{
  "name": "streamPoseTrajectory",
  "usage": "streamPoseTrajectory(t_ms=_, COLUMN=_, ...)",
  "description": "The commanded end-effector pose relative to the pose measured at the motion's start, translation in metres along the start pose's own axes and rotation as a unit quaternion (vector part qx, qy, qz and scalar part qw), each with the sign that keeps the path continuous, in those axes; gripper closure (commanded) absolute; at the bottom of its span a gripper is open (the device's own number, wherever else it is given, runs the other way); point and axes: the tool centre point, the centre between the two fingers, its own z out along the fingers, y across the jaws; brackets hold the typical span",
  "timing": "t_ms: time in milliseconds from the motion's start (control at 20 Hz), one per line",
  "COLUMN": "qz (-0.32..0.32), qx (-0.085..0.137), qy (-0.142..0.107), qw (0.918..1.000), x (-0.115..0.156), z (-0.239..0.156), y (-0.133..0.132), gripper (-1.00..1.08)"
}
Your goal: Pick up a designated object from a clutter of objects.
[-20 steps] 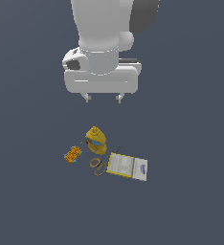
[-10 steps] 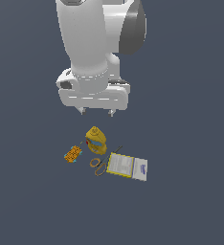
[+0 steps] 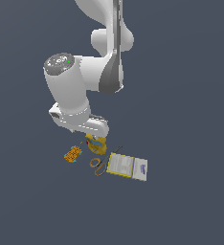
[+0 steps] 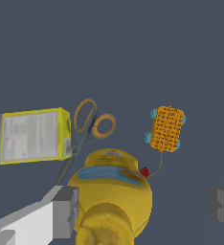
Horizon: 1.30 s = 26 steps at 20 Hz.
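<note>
Gripper [image 4: 142, 210] low over the clutter, fingers [image 4: 66, 210] spread wide and released, nothing between them but the yellow bottle [image 4: 111, 191] below. Small orange item [image 3: 73, 153] with dark grid and cyan tips lies flat at the exterior view's left, just beside the bottle, apart from the fingers. Scissors [image 3: 100, 165] lie between bottle and white-and-yellow box [image 3: 127, 166], which sits rightmost.

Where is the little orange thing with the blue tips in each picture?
Exterior view: the little orange item lies at the exterior view's left end of the clutter, just below the arm.
Wrist view: the same item lies alone on bare floor, apart from the others.
Shared landmark: the yellow bottle beside it in both.
</note>
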Motion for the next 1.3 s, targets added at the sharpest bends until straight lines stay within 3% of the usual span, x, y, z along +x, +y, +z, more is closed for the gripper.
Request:
streamPoseTrajectory(t_ms=0, qz=0.027, qx=-0.002, qy=0.000, qw=0.9996, x=0.005, z=0.029, y=0.017, gripper=-0.92)
streamPoseTrajectory(t_ms=550, qz=0.100, qx=-0.011, qy=0.001, qw=0.9949, x=0.007, z=0.109, y=0.068, gripper=-0.92)
streamPoseTrajectory(t_ms=1250, qz=0.110, qx=-0.013, qy=0.000, qw=0.9939, x=0.005, z=0.136, y=0.075, gripper=-0.92)
